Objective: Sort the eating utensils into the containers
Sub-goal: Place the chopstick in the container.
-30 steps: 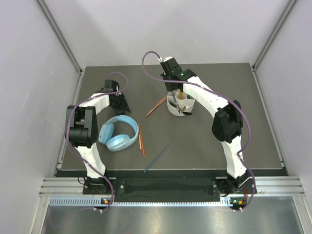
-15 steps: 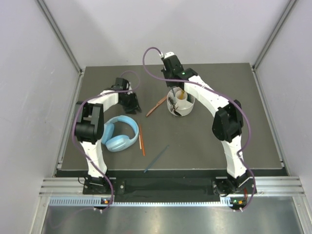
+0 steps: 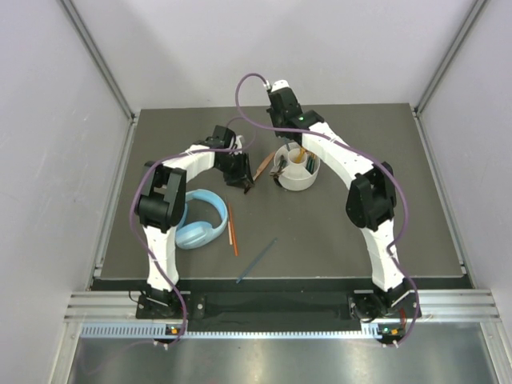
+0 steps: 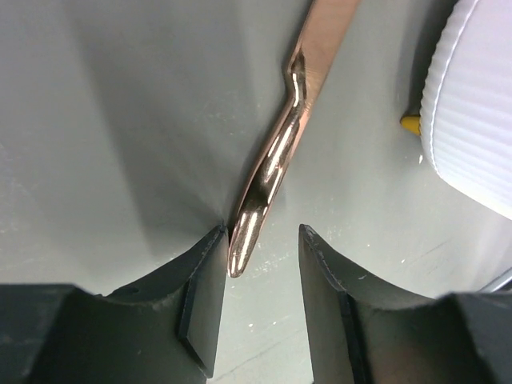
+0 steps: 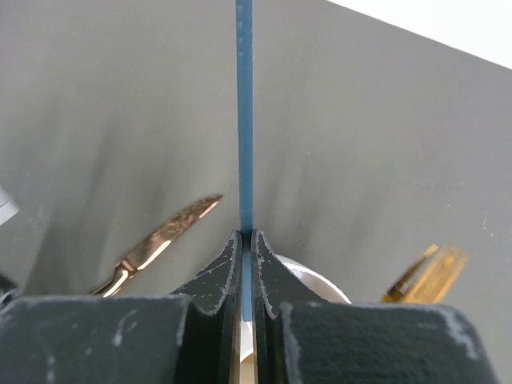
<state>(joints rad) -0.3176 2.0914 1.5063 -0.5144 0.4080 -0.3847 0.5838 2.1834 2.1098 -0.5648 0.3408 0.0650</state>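
Observation:
A bronze utensil (image 3: 262, 166) lies on the dark mat just left of the round white container (image 3: 301, 183). My left gripper (image 3: 246, 186) is down at its near end. In the left wrist view the shiny bronze tip (image 4: 244, 240) sits between the open jaws of that gripper (image 4: 262, 240), next to the left finger (image 4: 204, 280). My right gripper (image 3: 291, 146) hangs over the container, shut on a thin teal chopstick (image 5: 244, 120) that sticks straight out past the fingertips (image 5: 246, 236). Gold utensils (image 5: 428, 272) stand in the container.
Light blue headphones (image 3: 198, 220) lie at the left. Two orange chopsticks (image 3: 232, 228) lie beside them, and another teal chopstick (image 3: 256, 260) lies nearer the front edge. The container's ribbed wall (image 4: 472, 120) stands close on the right of the left gripper.
My left arm has swung right, from behind the headphones to the bronze utensil beside the container. The right gripper has stayed over the container with the chopstick.

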